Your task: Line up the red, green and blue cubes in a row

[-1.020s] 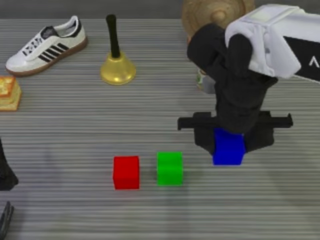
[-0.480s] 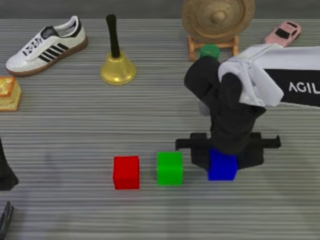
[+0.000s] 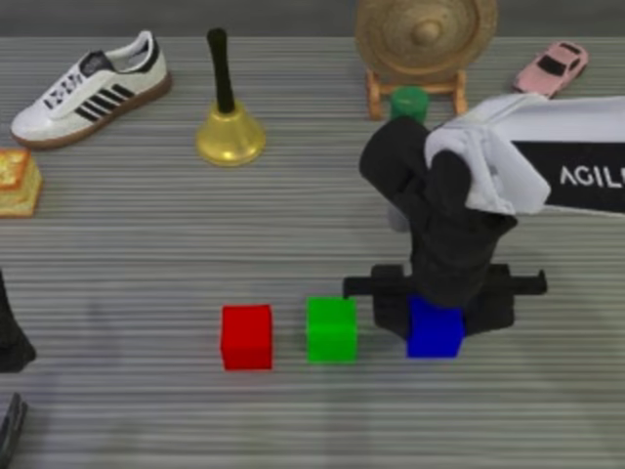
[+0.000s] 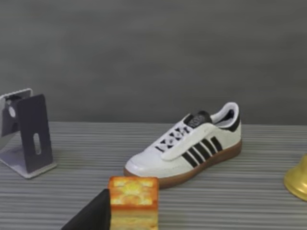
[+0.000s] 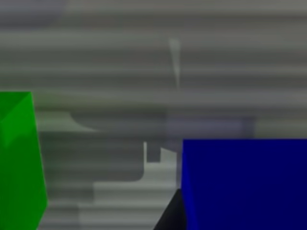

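The red cube (image 3: 246,336), the green cube (image 3: 332,329) and the blue cube (image 3: 435,330) stand side by side on the striped grey table, red at the left and blue at the right. A small gap separates green from blue. My right gripper (image 3: 437,318) reaches down from above and is shut on the blue cube, which sits low at the table. The right wrist view shows the blue cube (image 5: 244,184) close up with the green cube (image 5: 19,158) beside it. My left gripper (image 3: 10,430) is parked at the table's front left corner.
At the back stand a white striped shoe (image 3: 90,88), a gold bell (image 3: 229,132), a straw disc on a wooden stand (image 3: 425,34), a green-lidded jar (image 3: 409,101) and a pink toy car (image 3: 553,64). An orange block (image 3: 15,181) lies at the left edge.
My right arm has come down and a little left with the blue cube, bringing it level with the red and green cubes. The jar and toy car are now uncovered.
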`<state>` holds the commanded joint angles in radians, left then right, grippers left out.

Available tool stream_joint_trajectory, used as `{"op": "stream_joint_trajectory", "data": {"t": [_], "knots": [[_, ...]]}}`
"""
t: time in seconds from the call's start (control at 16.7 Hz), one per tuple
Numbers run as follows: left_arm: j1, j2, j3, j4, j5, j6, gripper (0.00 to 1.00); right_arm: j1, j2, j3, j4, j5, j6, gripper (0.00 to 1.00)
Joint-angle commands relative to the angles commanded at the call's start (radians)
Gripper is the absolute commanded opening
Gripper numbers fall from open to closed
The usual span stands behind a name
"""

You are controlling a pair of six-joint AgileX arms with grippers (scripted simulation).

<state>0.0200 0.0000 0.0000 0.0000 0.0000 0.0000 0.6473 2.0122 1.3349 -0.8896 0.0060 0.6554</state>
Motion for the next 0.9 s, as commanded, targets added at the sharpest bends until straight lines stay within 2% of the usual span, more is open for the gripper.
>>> {"op": "stream_joint_trajectory", "data": {"t": [0.6,0.9], "knots": [[0.000,0.000,0.000,0.000,0.000,0.000,1.00,0.000,0.000,0.000,0.000,0.000,0.000,0.98],[0.000,0.000,0.000,0.000,0.000,0.000,1.00,0.000,0.000,0.000,0.000,0.000,0.000,1.00]]}}
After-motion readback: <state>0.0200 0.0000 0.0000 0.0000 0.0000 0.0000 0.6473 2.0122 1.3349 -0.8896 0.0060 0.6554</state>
